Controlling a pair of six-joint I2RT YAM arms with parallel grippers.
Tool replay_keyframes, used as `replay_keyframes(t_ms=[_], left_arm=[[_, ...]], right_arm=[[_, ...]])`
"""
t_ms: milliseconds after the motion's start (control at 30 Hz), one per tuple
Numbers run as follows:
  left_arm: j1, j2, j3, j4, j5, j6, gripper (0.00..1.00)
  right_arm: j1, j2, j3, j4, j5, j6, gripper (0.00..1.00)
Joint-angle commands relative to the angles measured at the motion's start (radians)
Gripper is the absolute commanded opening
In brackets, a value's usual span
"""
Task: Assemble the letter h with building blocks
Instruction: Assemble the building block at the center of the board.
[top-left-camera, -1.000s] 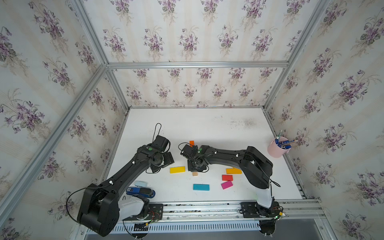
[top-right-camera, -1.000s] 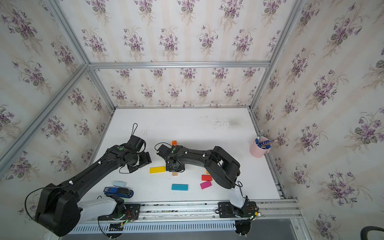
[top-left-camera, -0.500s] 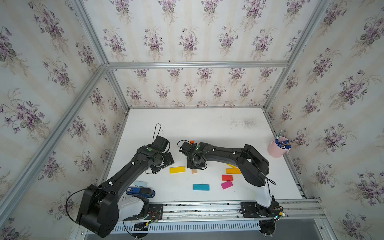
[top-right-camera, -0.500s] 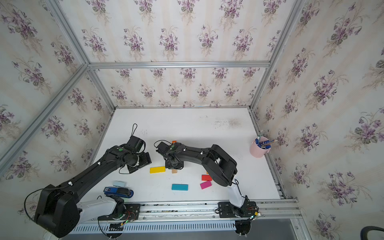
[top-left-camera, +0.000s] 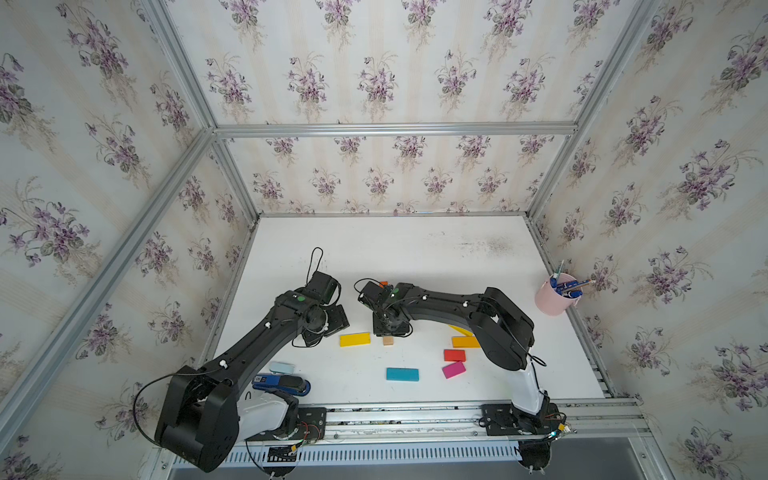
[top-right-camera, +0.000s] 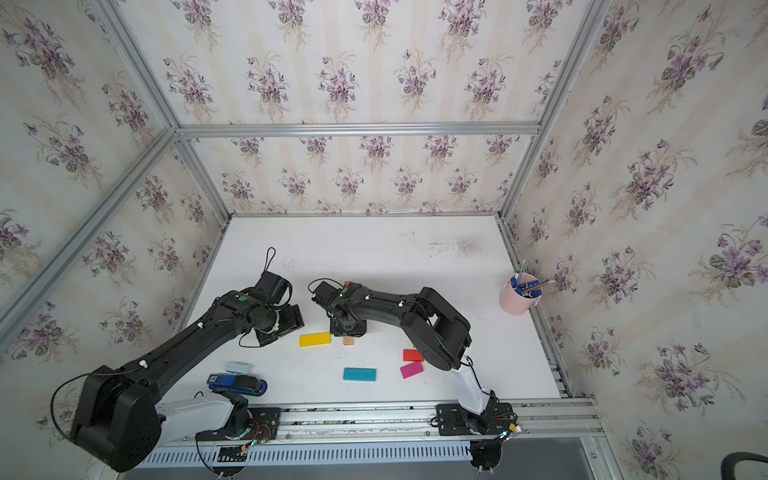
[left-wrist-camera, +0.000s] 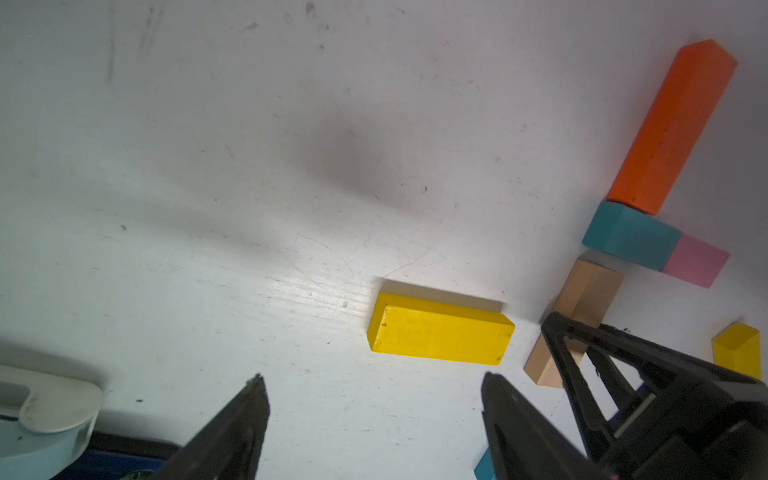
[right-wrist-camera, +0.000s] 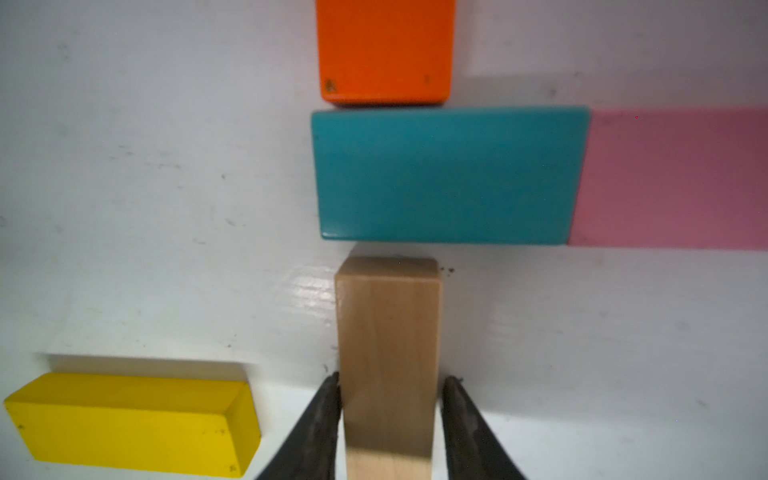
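Observation:
In the right wrist view a natural wood block lies end-on just short of a teal block. A pink block adjoins the teal one and an orange block butts against its far side. My right gripper straddles the wood block, open, with a thin gap at one finger. My left gripper is open and empty, near a yellow block. In both top views the right gripper covers most of the figure; the wood block's end and a bit of the orange block show.
Loose blocks lie toward the front right: teal, red, magenta, orange-yellow. A dark blue stapler-like object and a pale blue pad sit front left. A pink pen cup stands at the right edge.
The right gripper has carried the wood block slightly farther from the front edge, toward the teal block, and its jaws have eased apart. The left arm has not moved.

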Motion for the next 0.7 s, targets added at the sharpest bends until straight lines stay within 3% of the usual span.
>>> replay_keyframes(t_ms=[0,267,667], left_arm=[[0.000,0.001,0.007,0.013,0.003,0.007,0.83],[0.001,0.000,0.002,0.020,0.011,0.005,0.83],[0.001,0.007,-0.003,0.026,0.014,0.009,0.83]], right_arm=[[0.001,0.006,0.007,-0.020,0.005,-0.001,0.38],[-0.009,0.013,0.012,-0.028,0.010,-0.001,0.30],[-0.009,0.033,0.034,-0.022,-0.011,-0.017,0.29]])
